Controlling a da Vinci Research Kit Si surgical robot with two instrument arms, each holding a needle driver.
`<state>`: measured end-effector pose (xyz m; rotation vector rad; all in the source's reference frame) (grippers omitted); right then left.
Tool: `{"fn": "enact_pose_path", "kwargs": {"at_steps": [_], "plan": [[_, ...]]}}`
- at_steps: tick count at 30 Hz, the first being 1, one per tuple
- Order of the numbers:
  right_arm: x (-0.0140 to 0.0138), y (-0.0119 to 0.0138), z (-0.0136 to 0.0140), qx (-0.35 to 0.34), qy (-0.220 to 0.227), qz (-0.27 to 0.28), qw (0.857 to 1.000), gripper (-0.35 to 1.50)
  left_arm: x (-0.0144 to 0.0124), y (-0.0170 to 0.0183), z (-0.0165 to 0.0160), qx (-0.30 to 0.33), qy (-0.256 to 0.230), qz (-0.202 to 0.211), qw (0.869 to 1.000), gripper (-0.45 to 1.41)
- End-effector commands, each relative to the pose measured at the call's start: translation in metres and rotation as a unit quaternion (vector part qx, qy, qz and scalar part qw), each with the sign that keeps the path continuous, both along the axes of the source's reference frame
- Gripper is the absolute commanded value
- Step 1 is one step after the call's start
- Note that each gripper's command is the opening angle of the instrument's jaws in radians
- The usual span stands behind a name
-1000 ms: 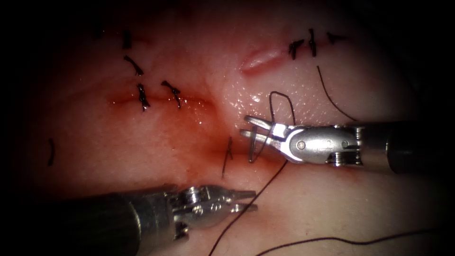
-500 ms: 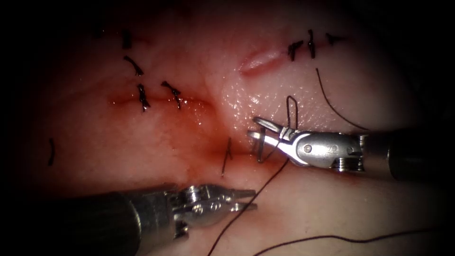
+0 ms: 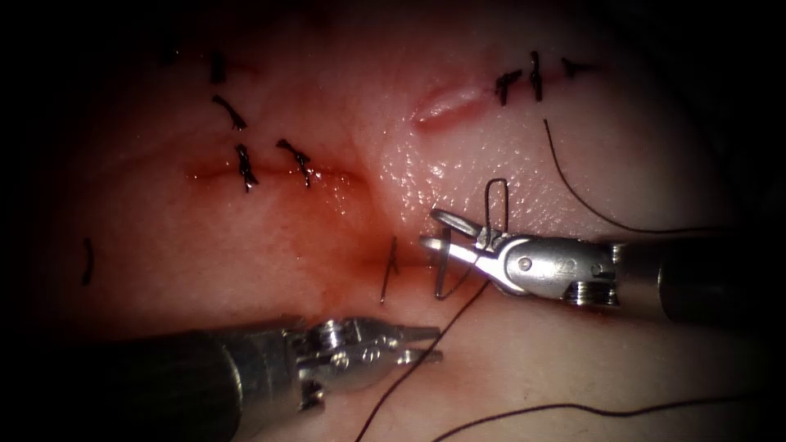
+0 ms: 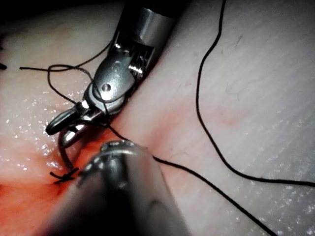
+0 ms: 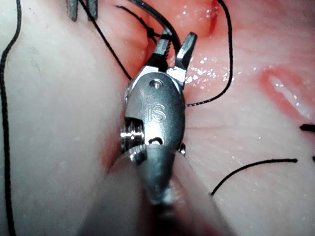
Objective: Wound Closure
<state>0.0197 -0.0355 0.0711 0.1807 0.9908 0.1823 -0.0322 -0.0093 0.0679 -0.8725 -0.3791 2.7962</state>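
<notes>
**Right tool open over a thread loop at the cut; left tool parted and empty**

The right tool [image 3: 438, 229] reaches in over the tissue [image 3: 524, 360] with its 2 jaws spread wide at the right end of the cut [image 3: 360, 260]. A loop of thread [image 3: 496, 205] stands up just behind the jaws, and the curved needle hangs down below them with thread trailing from its end. Whether the thread is pinched at the base of the jaws cannot be told. In the right wrist view the same tool [image 5: 176, 46] shows its jaws apart, with dark thread [image 5: 227, 59] curving past them.

The left tool [image 3: 430, 344] lies near the lower edge of the tissue, its jaws slightly parted and holding nothing; a strand runs diagonally just beside its tips.

The needle can be made out at the right tool's jaws. Finished stitches [image 3: 246, 168] sit along the cut to the left, amid red fluid [image 3: 327, 229].
</notes>
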Motion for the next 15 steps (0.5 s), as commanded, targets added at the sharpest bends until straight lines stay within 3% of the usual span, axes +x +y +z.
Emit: {"fn": "enact_pose_path", "kwargs": {"at_steps": [1,15], "plan": [[0.0011,-0.0003,0.0003,-0.001,0.003,-0.003,1.0,-0.35,-0.0006,0.0001,0.0005,0.0,-0.001,0.0,1.0,0.12],[0.0013,-0.0028,0.0004,0.007,0.005,-0.02,1.0,-0.35,-0.0004,0.0002,0.0004,0.001,-0.002,0.001,1.0,0.12]]}}
